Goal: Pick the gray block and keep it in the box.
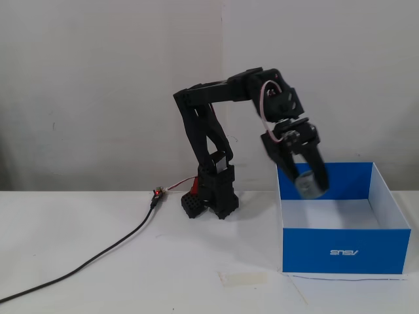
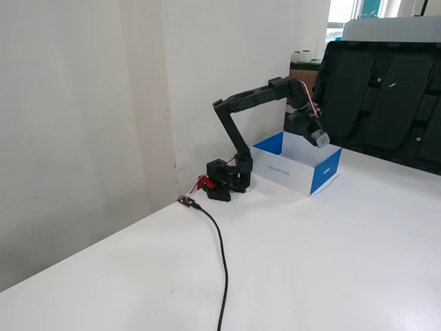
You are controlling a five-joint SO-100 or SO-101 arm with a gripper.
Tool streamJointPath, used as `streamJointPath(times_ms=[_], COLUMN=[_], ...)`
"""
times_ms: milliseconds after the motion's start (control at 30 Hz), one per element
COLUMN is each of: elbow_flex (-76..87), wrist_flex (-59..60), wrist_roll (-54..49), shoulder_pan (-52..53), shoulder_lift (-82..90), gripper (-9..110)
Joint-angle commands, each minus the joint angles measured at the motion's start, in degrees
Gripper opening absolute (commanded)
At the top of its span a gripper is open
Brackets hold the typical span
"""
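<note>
My gripper [image 1: 308, 186] hangs over the left part of the blue box [image 1: 340, 252], shut on the gray block [image 1: 306, 186]. The block sits between the fingertips, above the box's white inside and level with its rim. In the other fixed view the gripper [image 2: 319, 137] holds the gray block [image 2: 320, 138] over the right end of the box [image 2: 324, 174], well above its floor. The arm reaches out from its black base [image 1: 211, 199] toward the box.
A black cable [image 1: 98, 256] runs from a small red-lit connector [image 1: 157, 193] across the white table to the front left. A strip of pale tape [image 1: 243, 279] lies on the table in front of the box. Dark panels [image 2: 386, 96] stand behind the box.
</note>
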Motion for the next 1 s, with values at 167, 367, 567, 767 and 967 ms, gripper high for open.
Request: streamJointPath(times_ms=[167,367,567,767,967], elbow_flex=[-0.79,2.37,2.55,3.78,8.09], wrist_flex=[-0.44,-1.76,-2.90,-3.34,-2.46], wrist_roll=[-0.26,-1.67,-2.55,-5.36,-9.76], shoulder_pan=[-16.26,-21.80,-20.39,-18.72,-16.61], shoulder_lift=[3.25,0.97,0.00,1.05,6.68], gripper=[6,6,23,22,8])
